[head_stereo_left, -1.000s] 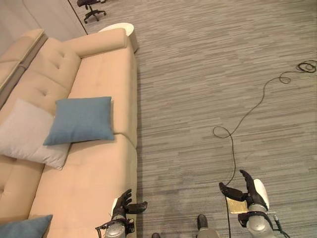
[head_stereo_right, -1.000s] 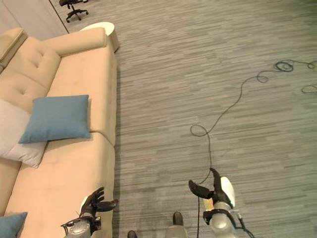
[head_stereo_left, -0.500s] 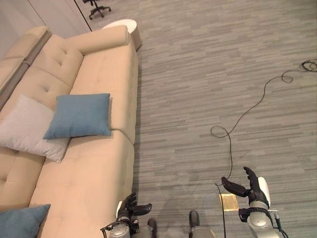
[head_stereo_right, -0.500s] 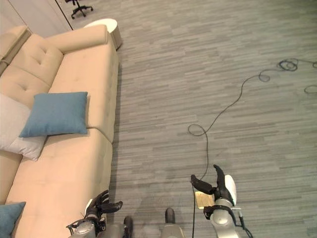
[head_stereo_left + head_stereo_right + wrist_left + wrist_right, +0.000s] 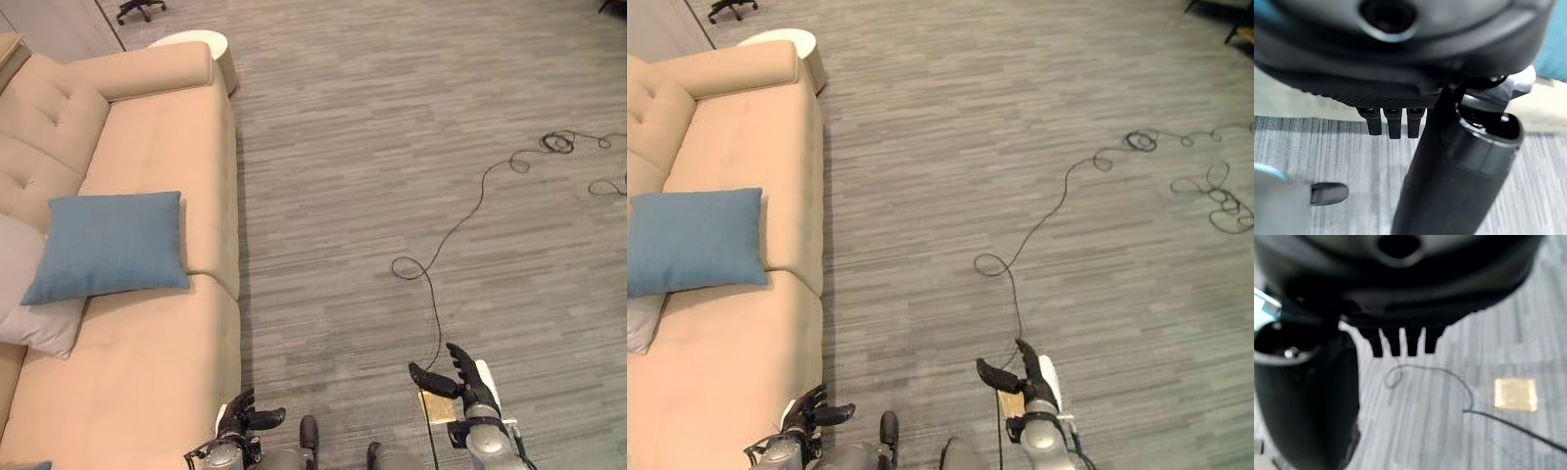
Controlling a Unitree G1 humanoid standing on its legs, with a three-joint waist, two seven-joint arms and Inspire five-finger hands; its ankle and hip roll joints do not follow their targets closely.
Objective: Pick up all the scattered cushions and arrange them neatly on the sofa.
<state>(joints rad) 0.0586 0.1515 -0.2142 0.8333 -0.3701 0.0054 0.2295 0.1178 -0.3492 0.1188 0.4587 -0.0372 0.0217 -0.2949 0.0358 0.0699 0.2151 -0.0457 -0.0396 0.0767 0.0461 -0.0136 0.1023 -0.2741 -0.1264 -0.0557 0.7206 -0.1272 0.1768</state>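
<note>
A blue cushion [image 5: 108, 244] lies on the seat of the beige sofa [image 5: 147, 147], overlapping a light grey cushion [image 5: 27, 315] at the sofa's left. My left hand [image 5: 241, 420] hangs low by the sofa's front edge, fingers relaxed and holding nothing; its fingers [image 5: 1392, 122] show straight in the left wrist view. My right hand [image 5: 460, 375] hovers over the grey carpet to the right, open and empty, with its fingers [image 5: 1400, 345] extended in the right wrist view.
A round white side table [image 5: 196, 44] stands past the sofa's far arm, and an office chair's base [image 5: 137, 10] is beyond it. A brass floor plate [image 5: 1516, 394] lies in the carpet under my right hand. The wide carpet stretches to the right.
The whole picture has shifted, so the camera moved: the sofa and cushions now sit further left. Both hands stay low, open and empty.
</note>
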